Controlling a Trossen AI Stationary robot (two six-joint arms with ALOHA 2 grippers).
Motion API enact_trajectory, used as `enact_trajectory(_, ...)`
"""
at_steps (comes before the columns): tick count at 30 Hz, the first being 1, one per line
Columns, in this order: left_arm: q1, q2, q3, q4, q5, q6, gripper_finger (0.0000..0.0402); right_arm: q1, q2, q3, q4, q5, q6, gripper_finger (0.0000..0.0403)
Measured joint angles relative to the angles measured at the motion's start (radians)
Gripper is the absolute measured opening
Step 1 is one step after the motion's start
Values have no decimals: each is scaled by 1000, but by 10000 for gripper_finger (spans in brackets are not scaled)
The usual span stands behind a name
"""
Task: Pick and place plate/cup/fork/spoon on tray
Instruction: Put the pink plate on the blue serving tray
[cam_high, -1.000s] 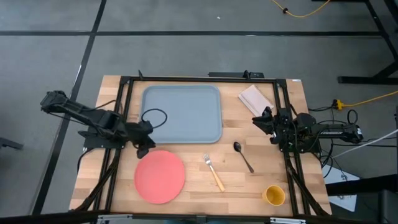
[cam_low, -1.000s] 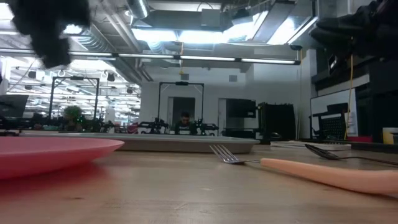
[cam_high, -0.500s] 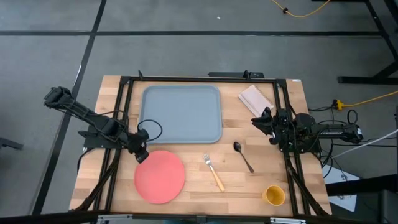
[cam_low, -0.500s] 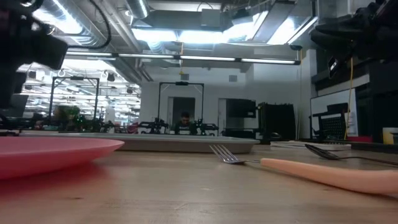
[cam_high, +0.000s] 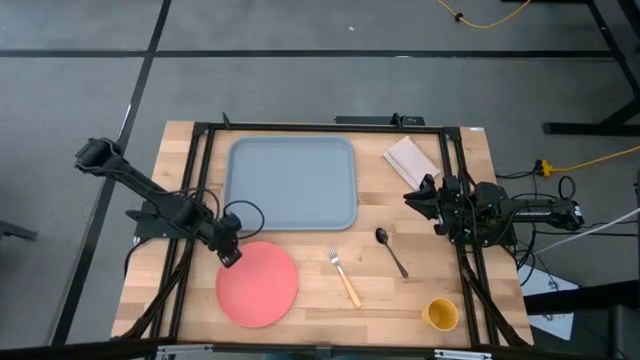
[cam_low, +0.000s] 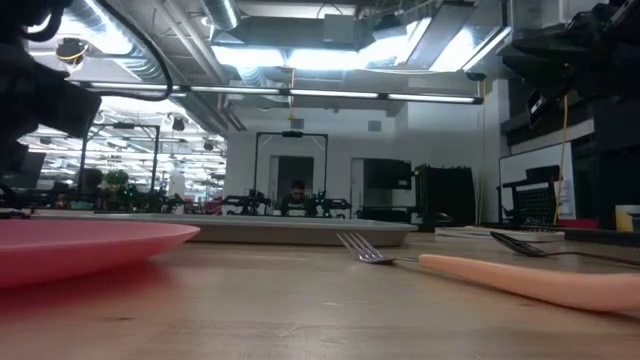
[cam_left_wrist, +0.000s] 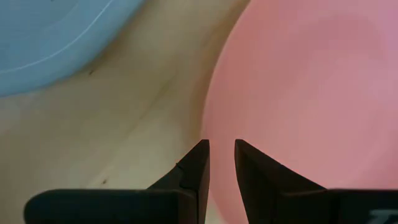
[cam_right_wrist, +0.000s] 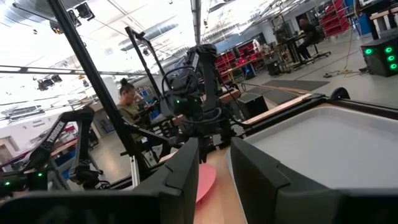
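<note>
Centrally, the grey-blue tray (cam_high: 291, 183) lies on the table (cam_high: 470, 325), holding nothing; the pink plate (cam_high: 257, 283) sits just beside its near-left corner; the orange-handled fork (cam_high: 344, 277) and dark spoon (cam_high: 391, 250) lie near its near-right corner; the yellow cup (cam_high: 441, 313) stands well apart from it; the left gripper (cam_left_wrist: 221, 163) hovers at the plate's rim facing that corner, fingers slightly apart, holding nothing; the right gripper (cam_right_wrist: 214, 163) waits right of the tray, fingers parted.

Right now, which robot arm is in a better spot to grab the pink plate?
The left arm, probably. Its tool hangs right at the edge of the pink plate, fingers a little apart. The right tool waits far off by the table's right side, near the spoon.
</note>
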Motion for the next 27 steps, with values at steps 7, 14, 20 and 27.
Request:
enact_trajectory(7,0,61,0,48,4,28,69,0,0,0,0,0,-1,99)
enact_trajectory(14,0,73,0,87,19,29,69,0,0,0,-1,0,-7,99)
enact_trajectory(20,0,71,0,87,57,34,69,0,0,0,-1,1,-30,99)
enact_trajectory(27,0,71,0,86,48,55,69,0,0,0,-4,0,-32,99)
